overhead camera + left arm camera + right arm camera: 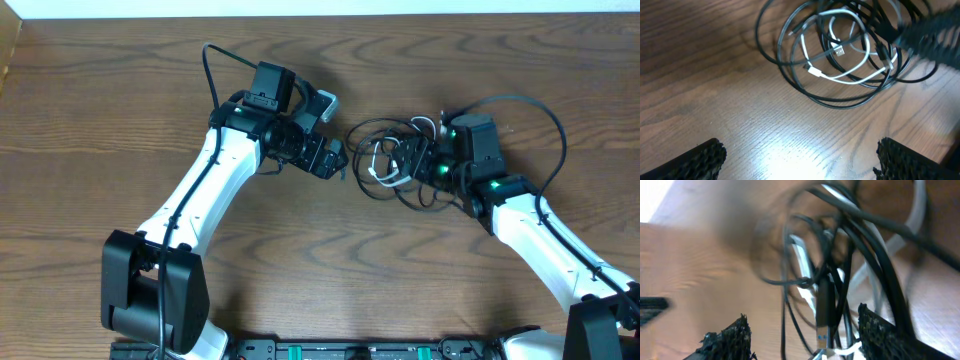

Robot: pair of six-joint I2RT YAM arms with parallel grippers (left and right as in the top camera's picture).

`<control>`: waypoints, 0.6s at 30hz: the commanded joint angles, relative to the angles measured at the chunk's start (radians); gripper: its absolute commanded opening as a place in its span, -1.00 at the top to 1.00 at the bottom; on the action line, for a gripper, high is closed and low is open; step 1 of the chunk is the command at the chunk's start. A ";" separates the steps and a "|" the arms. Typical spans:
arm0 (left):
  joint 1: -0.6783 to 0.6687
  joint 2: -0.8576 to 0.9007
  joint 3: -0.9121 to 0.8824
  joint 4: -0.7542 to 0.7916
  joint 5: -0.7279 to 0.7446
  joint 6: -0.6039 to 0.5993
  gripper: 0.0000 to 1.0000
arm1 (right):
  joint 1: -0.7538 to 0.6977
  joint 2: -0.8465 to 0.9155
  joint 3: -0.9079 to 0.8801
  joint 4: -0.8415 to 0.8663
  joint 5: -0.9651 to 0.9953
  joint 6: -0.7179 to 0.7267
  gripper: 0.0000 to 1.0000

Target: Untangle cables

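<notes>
Cables (388, 152) sit in one tangled heap on the bench (100, 110), right of centre, between the two arms.

Left pincer (338, 160): released. In its wrist view both fingers (700, 160) are wide apart with only bare wood between them. It is just beside the left edge of the heap, not touching it.

Right pincer (425, 165): over the right side of the heap. Its fingers (880, 335) are spread, with several black strands and a black plug (823, 305) running through the gap. Nothing looks pinched, so I read it as released. That view is blurred, so I can't tell whether it touches the strands.

White cable (852, 79) is coiled in small loops inside the black cables (790, 85), which loop over and under it. A metal-ended plug (839, 51) lies mid-heap.
</notes>
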 commanded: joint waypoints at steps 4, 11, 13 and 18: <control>0.002 -0.010 -0.003 0.012 -0.010 0.011 -0.95 | 0.024 -0.013 0.006 -0.199 0.137 -0.021 -0.30; 0.002 -0.010 -0.003 0.015 -0.010 0.010 -0.95 | 0.041 -0.014 0.006 -0.119 -0.153 -0.114 -0.11; 0.002 -0.010 -0.003 0.015 -0.010 0.010 -0.95 | 0.050 -0.014 0.006 -0.036 -0.300 -0.143 -0.11; 0.002 -0.010 -0.003 0.011 -0.010 0.010 -0.95 | 0.074 -0.015 0.007 0.056 -0.469 -0.148 -0.15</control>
